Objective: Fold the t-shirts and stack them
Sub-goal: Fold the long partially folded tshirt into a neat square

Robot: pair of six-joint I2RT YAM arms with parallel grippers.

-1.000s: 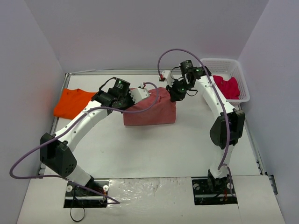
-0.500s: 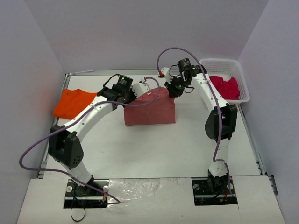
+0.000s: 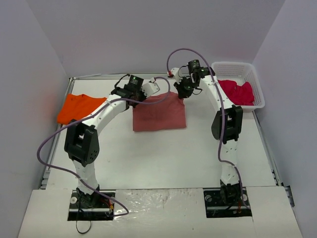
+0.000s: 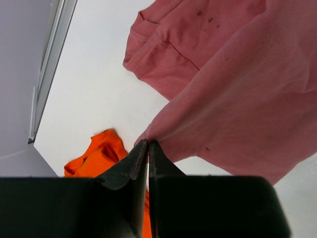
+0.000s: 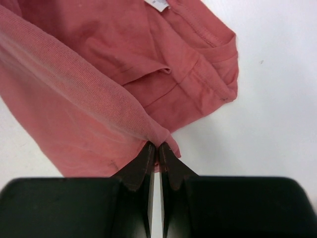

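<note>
The brick-red t-shirt [image 3: 159,113] lies folded on the white table, its far edge lifted at both corners. My left gripper [image 4: 147,143] is shut on the shirt's left far corner [image 4: 163,134]; in the top view this gripper [image 3: 148,93] hangs over the table's back. My right gripper [image 5: 158,146] is shut on the right far corner [image 5: 148,130], seen from above at the gripper [image 3: 180,94]. Under the lifted cloth, the collar and a sleeve [image 5: 208,64] rest on the table. An orange t-shirt [image 3: 78,108] lies at the left. A crimson-pink t-shirt [image 3: 239,92] sits in the basket.
A white plastic basket [image 3: 247,74] stands at the back right corner. Grey walls close in the table on the left, back and right. Purple cables loop from both arms. The orange shirt also shows just below the left fingers [image 4: 99,153].
Both grippers have carried the red shirt's lifted edge toward the back of the table. The cloth now stretches flatter and farther back. Both arms have reached out further.
</note>
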